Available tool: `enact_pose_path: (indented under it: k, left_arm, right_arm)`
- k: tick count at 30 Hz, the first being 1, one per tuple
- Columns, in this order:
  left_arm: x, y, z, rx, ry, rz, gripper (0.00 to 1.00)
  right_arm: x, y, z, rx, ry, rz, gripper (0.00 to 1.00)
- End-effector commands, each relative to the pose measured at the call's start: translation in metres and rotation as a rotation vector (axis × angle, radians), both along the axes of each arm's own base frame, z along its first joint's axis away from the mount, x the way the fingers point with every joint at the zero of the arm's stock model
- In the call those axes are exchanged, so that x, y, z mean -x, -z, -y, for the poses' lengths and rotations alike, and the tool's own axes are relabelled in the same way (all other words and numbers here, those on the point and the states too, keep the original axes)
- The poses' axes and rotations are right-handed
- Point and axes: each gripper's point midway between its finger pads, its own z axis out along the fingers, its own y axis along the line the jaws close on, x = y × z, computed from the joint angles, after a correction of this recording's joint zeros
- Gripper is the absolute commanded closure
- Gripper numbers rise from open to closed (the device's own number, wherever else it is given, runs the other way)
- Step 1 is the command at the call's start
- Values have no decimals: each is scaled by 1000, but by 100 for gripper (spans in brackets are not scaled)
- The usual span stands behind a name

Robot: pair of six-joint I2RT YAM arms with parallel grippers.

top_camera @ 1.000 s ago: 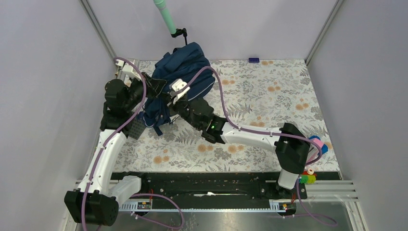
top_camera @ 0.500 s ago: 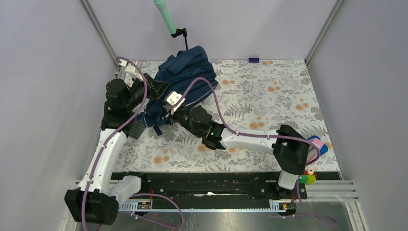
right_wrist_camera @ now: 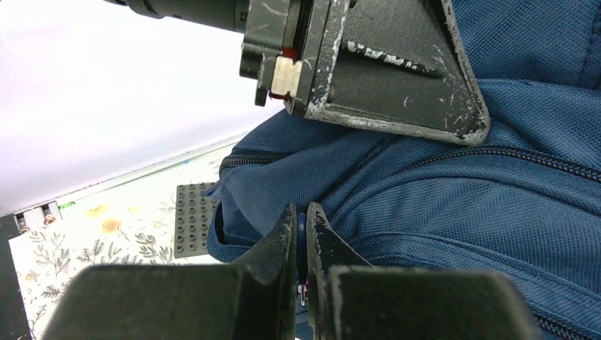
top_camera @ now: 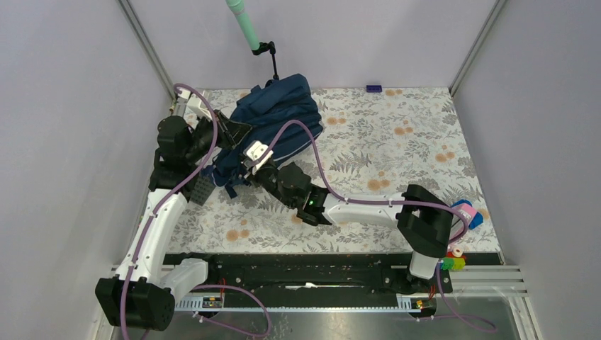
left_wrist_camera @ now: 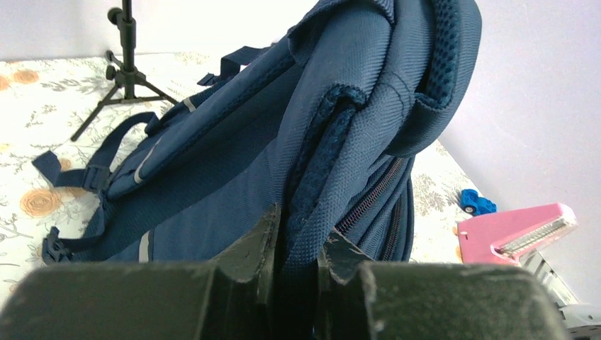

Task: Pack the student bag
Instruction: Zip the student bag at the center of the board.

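The big blue student bag (top_camera: 283,113) sits at the far left of the flowery table (top_camera: 397,142), bunched up between the two arms. The left gripper (left_wrist_camera: 298,241) is squeezed tight on a thick padded strap (left_wrist_camera: 319,177) of the bag, and the strap fills the small gap between its two fingers. The right gripper (right_wrist_camera: 300,237) is almost fully closed and pinches a tiny dark blue bit of the bag near a zipper (right_wrist_camera: 496,159), a bit too small to name, close by a grey bumpy plate (right_wrist_camera: 190,219).
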Motion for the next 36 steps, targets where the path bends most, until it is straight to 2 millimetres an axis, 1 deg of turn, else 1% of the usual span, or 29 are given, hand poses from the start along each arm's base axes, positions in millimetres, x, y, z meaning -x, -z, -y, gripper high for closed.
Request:
enact_pose_path:
  k: [1,5,8,10,12,14,15,17,18,20,22,23,25,26,27,28,29,30,31,32,35,36]
  left_arm:
    - [-15,-66,-16,53,-97,229,100]
    - [-16,-66,-15,54,-96,228,100]
    - [-16,-66,-15,58,-94,227,100]
    - [-16,-66,-15,57,-93,228,100]
    - [-15,-66,-14,51,-87,234,100]
    - [-12,-67,-10,41,-52,251,100]
    - [-10,-67,-5,27,-18,263,100]
    - [-7,-66,2,-8,42,275,100]
    - [-6,-63,5,-23,59,273,100]
    - [-8,-58,7,-52,76,267,100]
    - [-9,-53,9,-73,83,263,100]
    - [-9,-51,9,-83,82,262,100]
    - [-10,-46,10,-105,74,259,100]
    - [-9,-44,10,-115,72,256,98]
    - [-8,-41,11,-122,78,250,96]
    - [-6,-38,12,-125,81,244,89]
    - [-3,-34,13,-127,94,233,78]
    - [0,-31,15,-126,108,227,65]
    - [5,-27,17,-124,125,215,51]
    - [10,-21,19,-122,143,201,36]
    - [36,-11,27,-109,225,187,14]
    - [46,-5,28,-112,252,177,4]
  right_arm:
    - [48,101,-14,224,-111,-134,97]
    - [53,109,-13,241,-116,-141,96]
    - [59,114,-16,257,-132,-144,94]
    - [62,116,-18,266,-137,-146,91]
    - [65,109,-17,249,-134,-160,85]
    - [65,96,-13,221,-120,-177,72]
    - [64,86,-10,206,-110,-184,67]
    - [64,62,-1,191,-80,-213,56]
    - [65,47,4,176,-73,-222,49]
    - [71,24,16,165,-87,-237,34]
    - [77,6,32,142,-85,-266,20]
    - [77,-2,42,134,-72,-271,14]
    - [75,-13,67,135,-18,-284,7]
    - [72,-16,79,136,10,-303,5]
    - [68,-15,92,146,41,-324,4]
    - [63,-16,105,147,64,-345,3]
    - [59,-12,121,164,86,-378,3]
    - [54,-11,135,155,104,-410,2]
    - [43,-10,154,129,135,-450,2]
    - [38,-5,170,114,155,-483,2]
    - [24,-4,218,49,222,-551,0]
    - [23,-2,231,41,228,-573,0]
